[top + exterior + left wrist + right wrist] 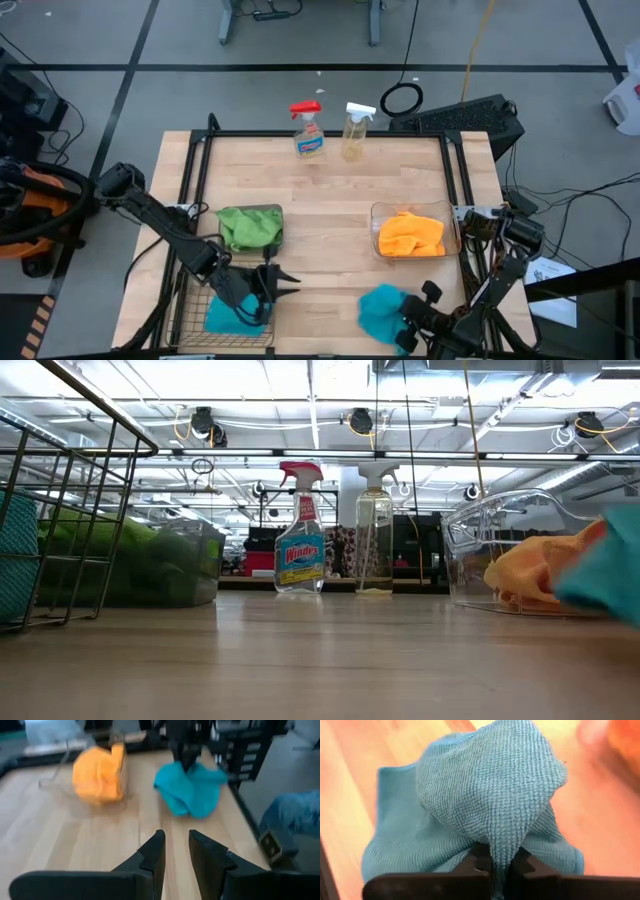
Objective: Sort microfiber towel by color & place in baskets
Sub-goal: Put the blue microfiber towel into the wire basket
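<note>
Standing at the near edge of the table, I note the right gripper (408, 322) low over the wood at the right front, its fingers pinched tight on a fold of a teal cloth (380, 310); the right wrist view shows the fabric (490, 805) bunched up and drawn down between the two dark fingertips. Most of that cloth hangs bunched above the bare table, just in front of the clear tub (382, 215).

The clear tub holds orange cloth (411, 235) heaped inside it (whether one piece or two cannot be told from here). It sits near the right rail of the table.

On the left side, the smoky grey tub (276, 212) contains green cloth (245, 227) piled above its rim. Just in front of it is the wire basket (190, 310), with a second teal cloth (225, 315) lying in its floor.

The left gripper (285, 282) hangs at the basket's right edge, pointing toward the middle of the table. Its fingers (152, 855) stand a narrow way apart with nothing between them.

At the far edge stand two spray bottles side by side: one with a red trigger (308, 130) and blue label, one clear with a white trigger (355, 130). Both are upright and well apart from the tubs.
</note>
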